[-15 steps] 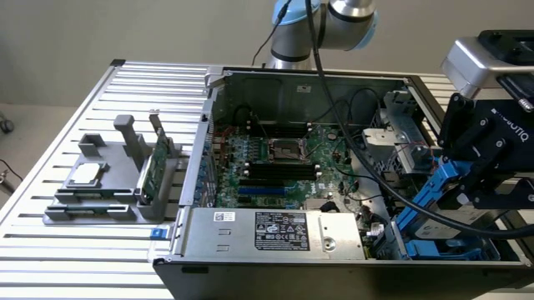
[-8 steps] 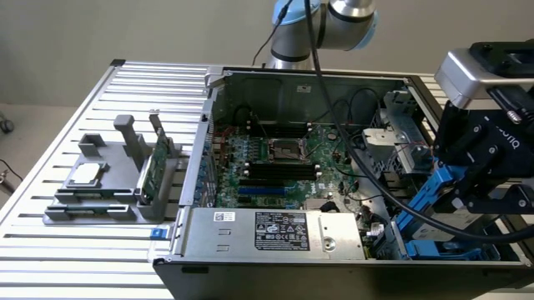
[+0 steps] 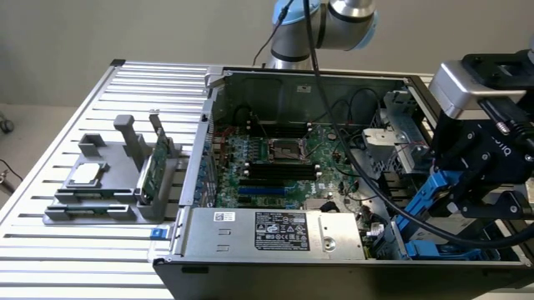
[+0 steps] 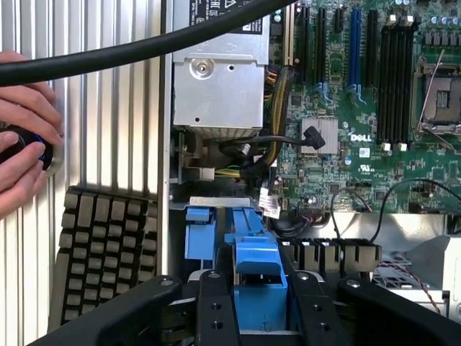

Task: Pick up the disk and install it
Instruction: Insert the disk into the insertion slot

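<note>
Installation is, we judge, the step in hand, since our tool grips the disk by its blue carrier, narrow around it, and holds it tilted just over the drive bay, where seating it calls for a square, gentle descent.

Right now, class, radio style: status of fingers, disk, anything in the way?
Fingers shut on disk. Disk held at case's drive-bay end, not yet in. Black cable close by; hand over table, clear of case.
</note>
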`<state>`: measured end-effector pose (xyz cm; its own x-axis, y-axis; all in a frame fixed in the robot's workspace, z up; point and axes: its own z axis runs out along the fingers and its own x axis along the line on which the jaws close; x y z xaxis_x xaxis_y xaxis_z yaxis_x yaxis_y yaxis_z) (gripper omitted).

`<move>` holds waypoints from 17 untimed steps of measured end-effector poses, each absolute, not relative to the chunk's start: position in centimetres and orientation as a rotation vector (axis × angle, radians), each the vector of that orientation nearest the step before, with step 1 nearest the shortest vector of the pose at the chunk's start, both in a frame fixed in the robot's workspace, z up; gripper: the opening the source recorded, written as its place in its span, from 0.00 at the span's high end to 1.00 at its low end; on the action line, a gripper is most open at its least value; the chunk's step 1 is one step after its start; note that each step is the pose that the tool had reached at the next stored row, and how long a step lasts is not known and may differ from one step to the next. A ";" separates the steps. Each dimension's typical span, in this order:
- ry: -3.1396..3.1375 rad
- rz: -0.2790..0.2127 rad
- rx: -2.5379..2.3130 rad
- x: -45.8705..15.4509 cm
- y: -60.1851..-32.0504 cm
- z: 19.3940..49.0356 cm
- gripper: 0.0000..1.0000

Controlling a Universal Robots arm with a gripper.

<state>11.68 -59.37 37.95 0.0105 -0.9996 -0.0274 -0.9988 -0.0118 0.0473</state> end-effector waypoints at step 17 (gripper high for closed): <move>-2.187 -0.083 2.233 11.7 -59.4 35.7 0.67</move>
